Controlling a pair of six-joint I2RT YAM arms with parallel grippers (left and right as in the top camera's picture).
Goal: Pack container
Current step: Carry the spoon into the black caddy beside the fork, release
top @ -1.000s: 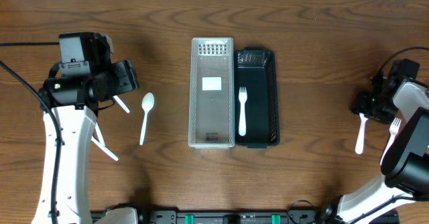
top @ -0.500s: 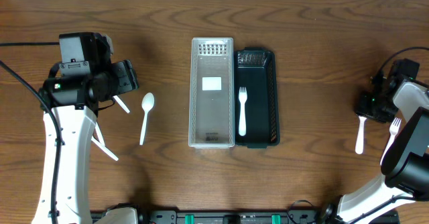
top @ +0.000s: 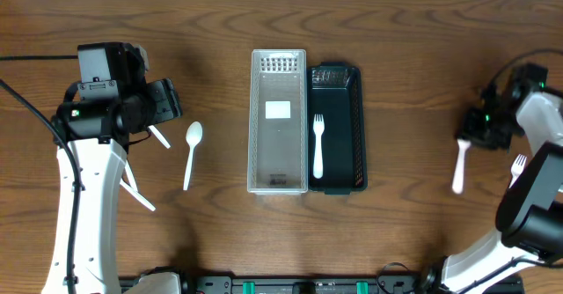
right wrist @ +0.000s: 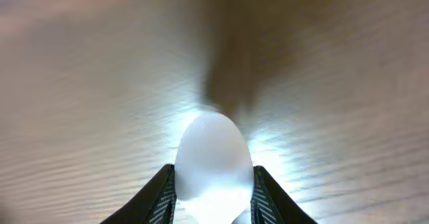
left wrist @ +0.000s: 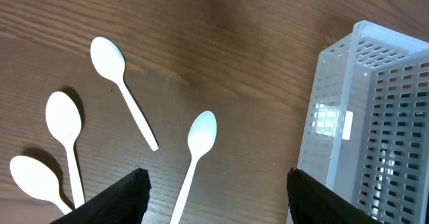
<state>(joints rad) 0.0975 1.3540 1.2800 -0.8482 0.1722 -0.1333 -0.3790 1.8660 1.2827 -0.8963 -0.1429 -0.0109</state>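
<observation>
A clear basket (top: 278, 122) and a black basket (top: 352, 127) stand side by side at the table's middle. A white fork (top: 318, 144) lies in the black one. My right gripper (top: 472, 135) at the far right is shut on a white utensil (top: 459, 166), which hangs below it; in the right wrist view the utensil's rounded end (right wrist: 213, 153) sits between the fingers (right wrist: 214, 180). My left gripper (top: 165, 100) is open and empty above the table, with a white spoon (left wrist: 200, 133) lying between its fingers (left wrist: 216, 177). The clear basket (left wrist: 362, 117) is to its right.
Three more white spoons (left wrist: 64, 117) lie left of the left gripper. Another white fork (top: 517, 166) lies on the table at the far right, beside the right arm. The single spoon (top: 191, 149) lies left of the baskets.
My right gripper has moved left and slightly up, carrying the white utensil with it. The left arm has not moved.
</observation>
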